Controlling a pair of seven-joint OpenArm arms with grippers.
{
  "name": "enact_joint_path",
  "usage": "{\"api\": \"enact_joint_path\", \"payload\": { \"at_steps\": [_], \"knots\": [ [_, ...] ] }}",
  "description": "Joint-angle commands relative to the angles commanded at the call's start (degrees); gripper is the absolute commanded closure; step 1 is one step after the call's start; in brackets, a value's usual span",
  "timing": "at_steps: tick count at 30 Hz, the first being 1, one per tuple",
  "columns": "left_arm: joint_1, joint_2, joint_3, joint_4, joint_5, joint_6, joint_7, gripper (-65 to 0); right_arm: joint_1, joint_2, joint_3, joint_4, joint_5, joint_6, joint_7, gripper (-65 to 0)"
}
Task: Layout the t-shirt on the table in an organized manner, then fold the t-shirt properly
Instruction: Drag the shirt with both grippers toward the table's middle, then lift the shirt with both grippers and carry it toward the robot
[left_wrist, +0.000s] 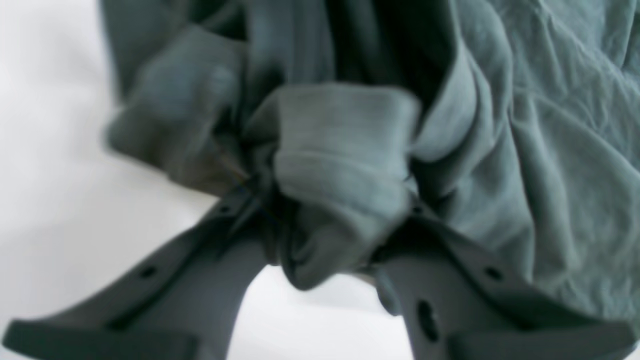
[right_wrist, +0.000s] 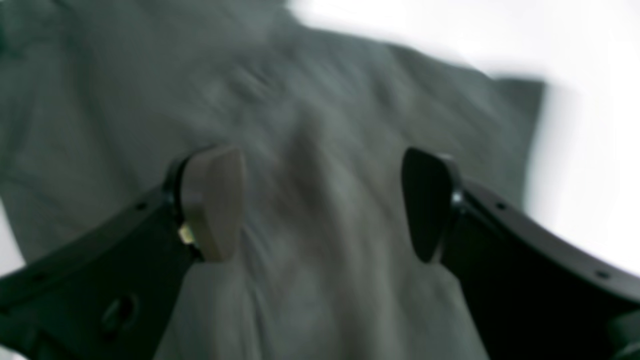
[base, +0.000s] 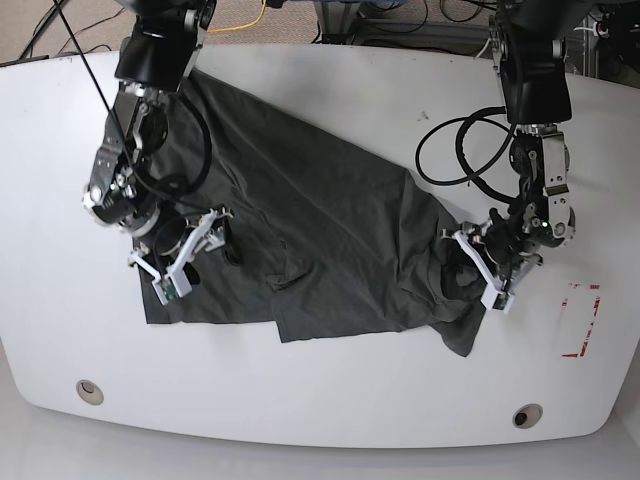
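I saw the t-shirt (base: 300, 240) lying spread but wrinkled across the middle of the table (base: 330, 400), running from the far-left corner toward the right edge, near the red tape rectangle (base: 580, 320). My left gripper (left_wrist: 335, 215) had its jaws clamped on a bunched fold of the shirt's right-hand end. My right gripper (right_wrist: 320, 205) hovered over the shirt's left part, jaws wide apart, holding nothing.

black and yellow cables (base: 262, 12) on the floor (base: 90, 12) — beyond the far edge
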Motion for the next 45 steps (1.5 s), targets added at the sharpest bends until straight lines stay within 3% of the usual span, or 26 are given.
{"api": "enact_joint_path", "payload": {
  "at_steps": [5, 15, 23, 30, 34, 36, 39, 42, 44, 45],
  "knots": [
    [2.81, 0.00, -2.81, 7.47, 0.00, 0.00, 2.55, -38.2, 7.30, 2.02, -4.57, -10.11, 0.00, 0.00, 3.78, -46.8],
    [9.67, 0.00, -7.82, 20.75, 0.00, 0.00, 6.07, -38.6, 13.71, 6.51, -15.82, -28.48, 0.00, 0.00, 15.82, -46.8],
    [15.47, 0.00, -9.58, 26.73, -0.09, -0.09, 7.74, -38.6, 14.24, 7.74, -16.70, -39.82, -0.62, 0.00, 26.20, -46.8],
    [18.90, 0.35, -9.76, 27.16, -0.09, -0.09, 7.56, -38.6, 14.15, 7.03, -16.35, -42.20, -9.41, 0.00, 30.24, -46.8],
    [19.69, 0.44, -9.76, 27.16, -0.09, -0.09, 7.56, -38.6, 12.57, 5.54, -16.35, -42.20, -11.78, 0.00, 31.91, -46.3],
    [19.87, 0.44, -9.76, 27.16, -0.09, -0.09, 7.56, -38.6, 11.96, 5.36, -16.35, -42.20, -12.92, 0.00, 32.53, -42.5],
    [19.87, 0.44, -9.76, 27.16, -0.09, -0.09, 7.56, -38.6, 11.25, 5.27, -16.35, -42.20, -13.89, 0.00, 32.53, -28.1],
    [19.69, 0.18, -9.76, 27.16, -0.09, -0.09, 7.56, -38.6, 10.11, 5.27, -16.35, -42.02, -14.33, 0.00, 32.53, -9.0],
    [19.60, 0.09, -9.76, 27.16, -0.09, -0.09, 7.56, -38.6, 9.76, 5.36, -16.26, -41.93, -14.33, 0.00, 32.35, 0.0],
    [19.52, 0.09, -9.76, 27.16, -0.09, -0.09, 7.56, -38.6, 9.32, 5.63, -16.26, -41.93, -14.33, 0.00, 32.18, 0.0]
  ]
}}
